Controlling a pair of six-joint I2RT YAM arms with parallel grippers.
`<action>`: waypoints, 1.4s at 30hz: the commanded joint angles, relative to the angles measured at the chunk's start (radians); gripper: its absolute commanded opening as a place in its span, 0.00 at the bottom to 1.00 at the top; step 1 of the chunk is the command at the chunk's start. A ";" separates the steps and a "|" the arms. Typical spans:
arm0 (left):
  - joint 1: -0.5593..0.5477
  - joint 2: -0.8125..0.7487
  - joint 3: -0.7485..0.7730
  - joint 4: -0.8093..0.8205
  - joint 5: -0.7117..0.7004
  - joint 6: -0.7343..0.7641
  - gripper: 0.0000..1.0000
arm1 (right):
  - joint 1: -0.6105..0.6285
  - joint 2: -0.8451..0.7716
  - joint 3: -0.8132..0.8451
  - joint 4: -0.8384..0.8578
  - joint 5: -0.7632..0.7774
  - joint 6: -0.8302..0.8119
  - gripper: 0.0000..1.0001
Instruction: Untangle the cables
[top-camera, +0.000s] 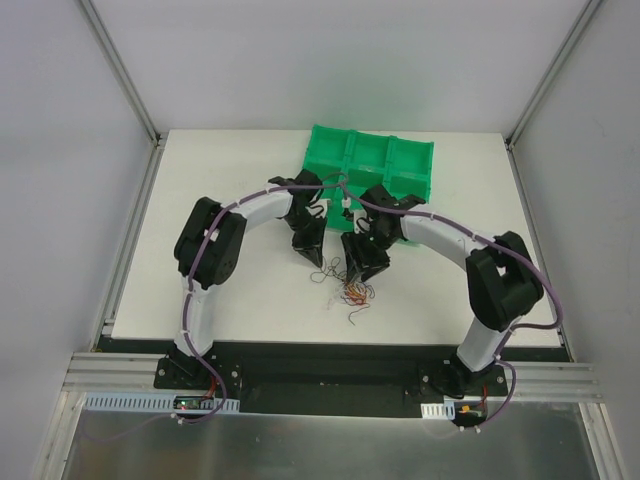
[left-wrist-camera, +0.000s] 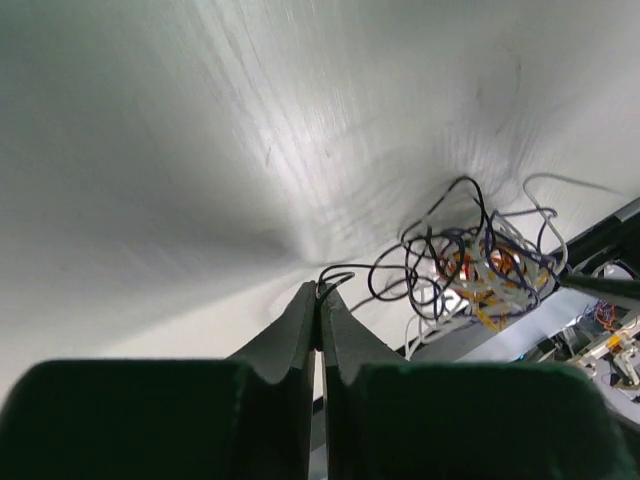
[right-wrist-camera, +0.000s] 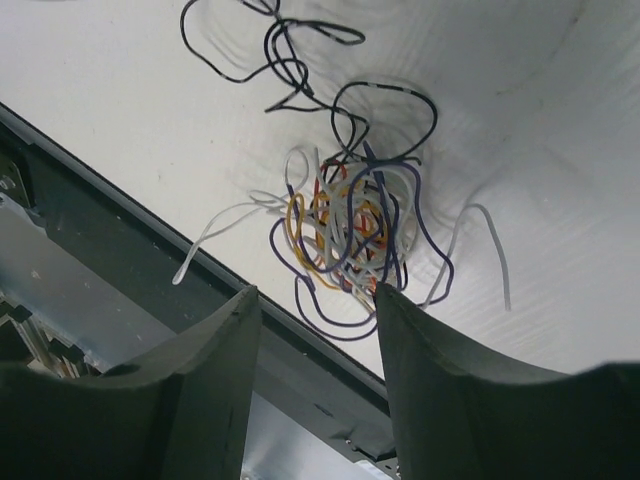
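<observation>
On the matte white table (top-camera: 230, 190), a little in front of the green tray (top-camera: 375, 160) and between the two claws: the cables (top-camera: 352, 294), heaped in one small loose nest. Looked hair-thin and springy up close, all curls and open loops, with orange and red coils packed at the core, white and dark violet strands looped over them, and glossy black ones straggling out onto the bare surface. Found the left gripper (left-wrist-camera: 320, 290) pinched shut, its smooth dark tapered fingers pressed flat together, apparently nipping the end loop of a black strand (left-wrist-camera: 340, 272) trailing back to the heap. Found the right gripper (right-wrist-camera: 315, 295) about half open, gripping nothing, its blunt curved fingers framing the nest in the gap beyond their tips. From overhead, made out a small tangle of mixed colour; some thin dark strands could be told apart there. Lost the base of each finger pair to the bottom of its wrist view, behind blurred dark green bulk on the left. Lost part of the tray's moulded plastic front wall behind both forearms.
</observation>
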 joint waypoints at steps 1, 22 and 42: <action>-0.008 -0.160 -0.026 -0.021 -0.027 0.021 0.00 | 0.038 0.055 0.067 -0.037 0.054 0.004 0.50; -0.005 -0.812 0.184 -0.018 -0.732 0.027 0.00 | 0.019 0.137 0.048 -0.071 0.266 0.107 0.27; -0.005 -0.768 0.456 0.097 -0.688 0.015 0.00 | 0.012 -0.061 0.119 -0.103 0.271 0.044 0.54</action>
